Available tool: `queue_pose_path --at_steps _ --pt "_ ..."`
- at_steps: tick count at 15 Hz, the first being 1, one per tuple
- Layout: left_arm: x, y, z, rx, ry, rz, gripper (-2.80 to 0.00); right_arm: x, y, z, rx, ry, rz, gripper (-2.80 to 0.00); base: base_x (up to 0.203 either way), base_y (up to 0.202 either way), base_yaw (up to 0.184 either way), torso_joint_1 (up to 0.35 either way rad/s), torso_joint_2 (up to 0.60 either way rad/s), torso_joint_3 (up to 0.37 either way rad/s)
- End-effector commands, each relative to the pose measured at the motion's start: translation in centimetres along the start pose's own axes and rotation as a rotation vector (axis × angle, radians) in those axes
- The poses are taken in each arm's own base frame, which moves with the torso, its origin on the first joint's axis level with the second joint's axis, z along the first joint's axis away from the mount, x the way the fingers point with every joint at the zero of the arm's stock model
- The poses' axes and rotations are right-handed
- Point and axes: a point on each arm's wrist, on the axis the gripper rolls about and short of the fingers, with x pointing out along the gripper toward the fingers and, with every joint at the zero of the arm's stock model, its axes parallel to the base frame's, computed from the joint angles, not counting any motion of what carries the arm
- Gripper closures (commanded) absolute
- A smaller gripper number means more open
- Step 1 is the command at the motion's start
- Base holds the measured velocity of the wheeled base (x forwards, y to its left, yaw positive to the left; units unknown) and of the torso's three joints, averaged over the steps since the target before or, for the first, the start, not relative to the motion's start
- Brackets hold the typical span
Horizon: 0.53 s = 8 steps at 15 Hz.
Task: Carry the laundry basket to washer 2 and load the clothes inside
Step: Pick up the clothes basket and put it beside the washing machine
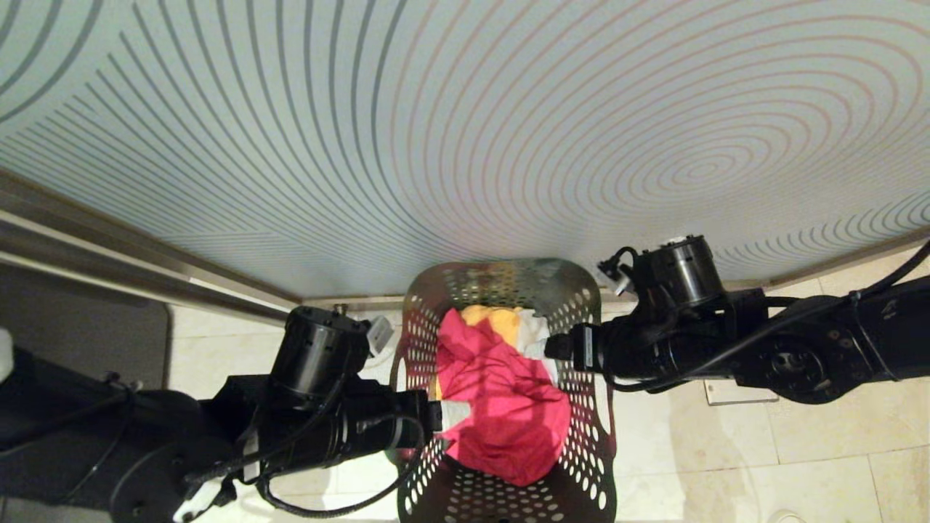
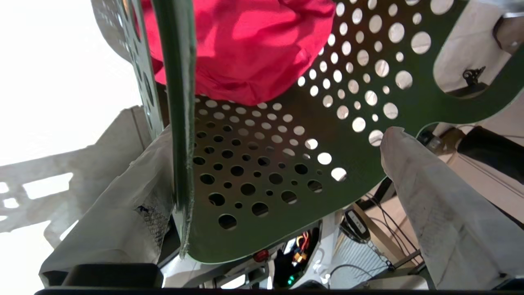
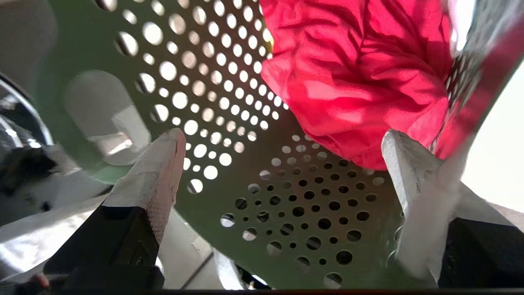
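Observation:
The green laundry basket stands on the floor between my arms, with the clothes inside: a pink-red garment on top, an orange-yellow one and a white one behind it. My left gripper is at the basket's left rim and is open. In the left wrist view the rim runs between the jaws of that gripper, close to one finger. My right gripper reaches over the right rim and is open, and the right wrist view shows it above the perforated inside. Washer 2 is out of view.
A frosted glass wall with curved stripes stands right behind the basket. A metal rail runs along its foot on the left, beside a dark mat. Pale floor tiles lie to the right.

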Motion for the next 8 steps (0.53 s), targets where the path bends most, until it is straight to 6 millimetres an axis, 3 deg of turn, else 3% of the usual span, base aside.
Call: queue_pose_path --at_steps 1,5,8 --pt "0.5 0.1 -0.2 -0.005 0.011 0.004 -2.80 1.5 -0.6 -0.9 0.008 0.042 -0.025 -2.80 0.000 0.000 0.000 0.000 0.00 0.000" --pt "2.2 0.8 -1.0 -0.010 0.034 0.021 -2.80 2.2 -0.6 -1.5 0.004 0.060 -0.043 -2.80 0.000 0.000 0.000 0.000 0.00 0.000" --pt "4.3 1.0 -1.0 -0.025 -0.053 0.014 -2.80 2.4 -0.7 -1.7 0.005 0.058 -0.066 -2.80 0.000 0.000 0.000 0.000 0.00 0.000"
